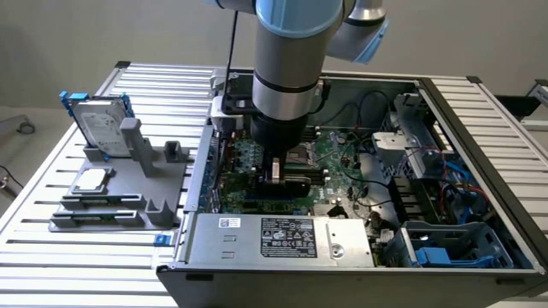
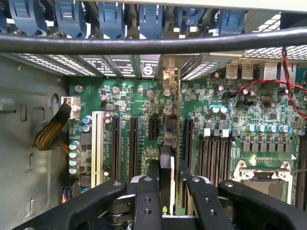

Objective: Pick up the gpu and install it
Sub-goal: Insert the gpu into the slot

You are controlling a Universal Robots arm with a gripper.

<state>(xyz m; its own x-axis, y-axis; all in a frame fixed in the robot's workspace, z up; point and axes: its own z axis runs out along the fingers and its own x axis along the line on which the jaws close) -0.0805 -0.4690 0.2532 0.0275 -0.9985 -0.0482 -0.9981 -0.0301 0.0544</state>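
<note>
Well into the install step, with the pickup evidently done. Gripping the gpu [image 2: 170,143] between the fingers [image 2: 146,196], 1 on each face, closed firmly on it and holding it edge-up, so that the green board and black cooler run away toward the rear wall of the computer case [image 1: 479,122].

In the exterior view, reaching deep into that open case, with the gripper [image 1: 280,172] low over the motherboard [image 1: 338,151]. From the wrist, lined up along the row of black expansion slots [image 2: 117,148], with 1 slot just beside the card on each side and the silver end bracket [image 2: 168,79] up at the rear openings. Cannot tell whether the bottom edge sits in a slot or rides just above one: hidden behind the fingers and the cooler.

By judgement, calls for a straight, square press down into the slot, keeping the board upright and the bracket in its rear opening. No twist, no drift toward the neighbouring slots or the small capacitors [image 2: 217,109] close by. Needs a firm grip until the connector bottoms out.

Well apart on the counter [image 1: 86,269], at the exterior view's left: a grey holder [image 1: 128,212] carrying an upright hard drive [image 1: 101,125] and a small silver chip [image 1: 92,181] lying flat.
</note>
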